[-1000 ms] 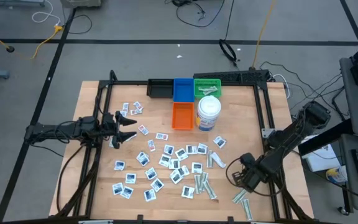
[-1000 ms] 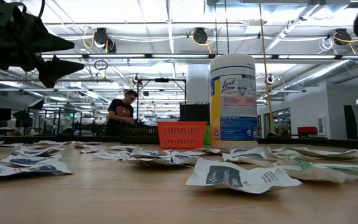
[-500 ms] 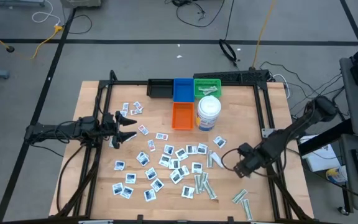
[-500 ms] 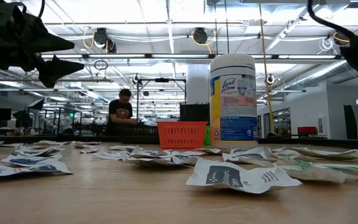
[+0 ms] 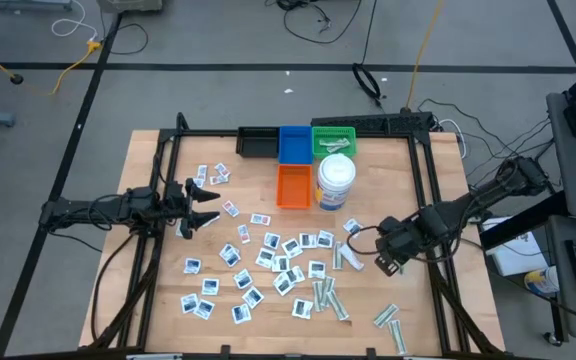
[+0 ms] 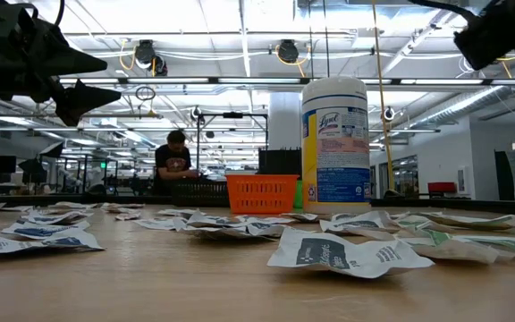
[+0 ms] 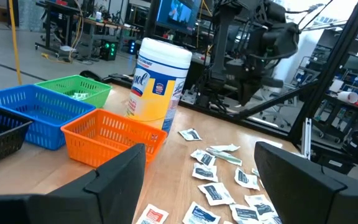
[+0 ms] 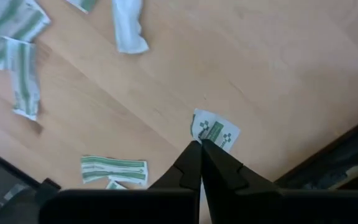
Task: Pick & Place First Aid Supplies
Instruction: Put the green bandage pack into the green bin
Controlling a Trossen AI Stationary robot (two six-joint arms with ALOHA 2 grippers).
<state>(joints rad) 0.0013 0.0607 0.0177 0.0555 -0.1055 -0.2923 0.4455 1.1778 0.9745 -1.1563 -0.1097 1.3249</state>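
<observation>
Small white square packets [image 5: 278, 260] lie scattered flat over the middle of the table, with pale green-striped strips [image 5: 328, 298] beside them and more strips [image 5: 388, 320] toward the near right corner. My left gripper [image 5: 215, 207] hovers open over the table's left side, above a few packets, and touches nothing; in the left wrist view my left gripper [image 7: 201, 152] points toward the baskets. My right gripper [image 5: 388, 262] is raised over the table's right side, shut on a small white packet with green print [image 8: 215, 132]. My right gripper [image 8: 199, 144] pinches the packet by one edge [image 8: 202, 138] between its two fingertips, coming from above and pointing down. The packet is lifted clear of the table and sticks out beyond the fingertips.
Black [image 5: 256, 143], blue [image 5: 293, 143] and green [image 5: 333, 138] baskets stand in a row at the far edge, an orange basket [image 5: 294, 185] in front of them. A tall wipes canister [image 5: 335, 183] stands beside the orange basket. A black frame rail [image 5: 423, 190] runs along the right side.
My right gripper has risen from the near right part of the table and moved toward the far edge and the canister, staying shut. The left arm has kept still.
</observation>
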